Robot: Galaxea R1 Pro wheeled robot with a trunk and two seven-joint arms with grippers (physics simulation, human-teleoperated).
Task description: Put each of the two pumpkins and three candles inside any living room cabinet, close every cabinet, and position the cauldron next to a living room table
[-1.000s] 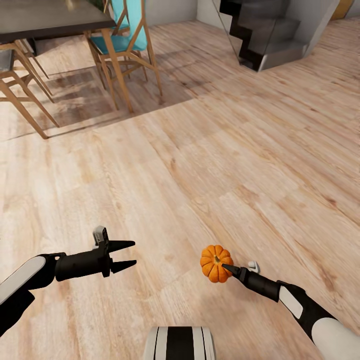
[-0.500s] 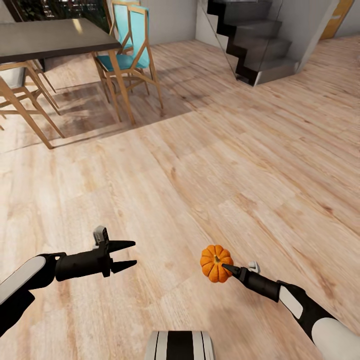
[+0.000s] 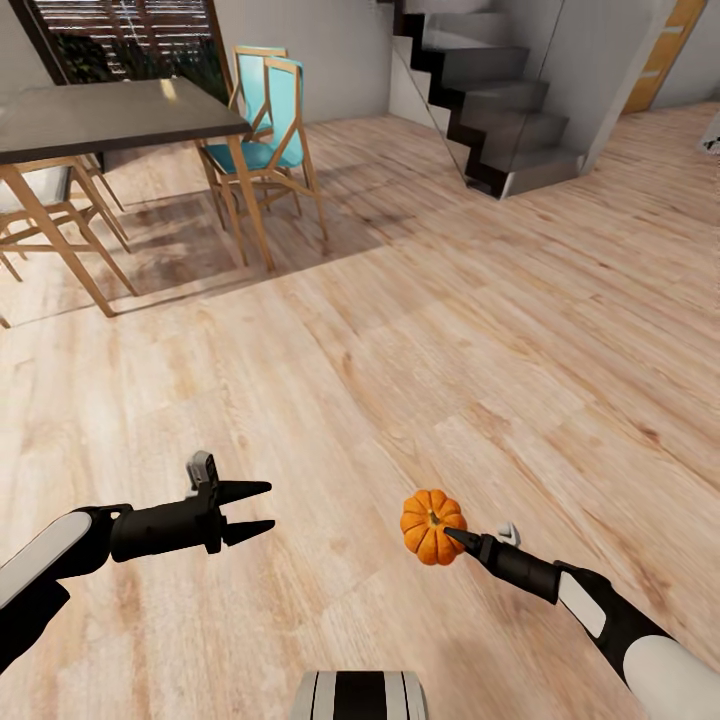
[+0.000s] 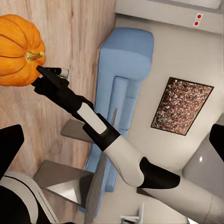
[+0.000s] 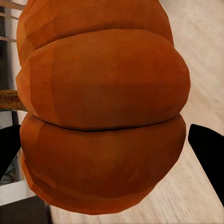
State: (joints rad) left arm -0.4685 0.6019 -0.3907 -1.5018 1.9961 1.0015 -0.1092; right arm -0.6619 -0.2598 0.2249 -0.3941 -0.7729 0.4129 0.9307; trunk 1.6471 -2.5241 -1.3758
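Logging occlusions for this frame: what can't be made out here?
- Right gripper, head view: the pumpkin hides one finger.
- Pumpkin's far side, right wrist view: turned away from the camera.
- Table, head view: its left part is cut by the frame edge.
- Stairs, head view: upper steps cut by the top edge.

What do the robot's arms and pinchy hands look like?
Both arms have white shells near the body and turn black toward the wrists. The left gripper has two pointed black fingers and a small grey block on top. The right gripper is black and pointed too, with a little white piece behind it.
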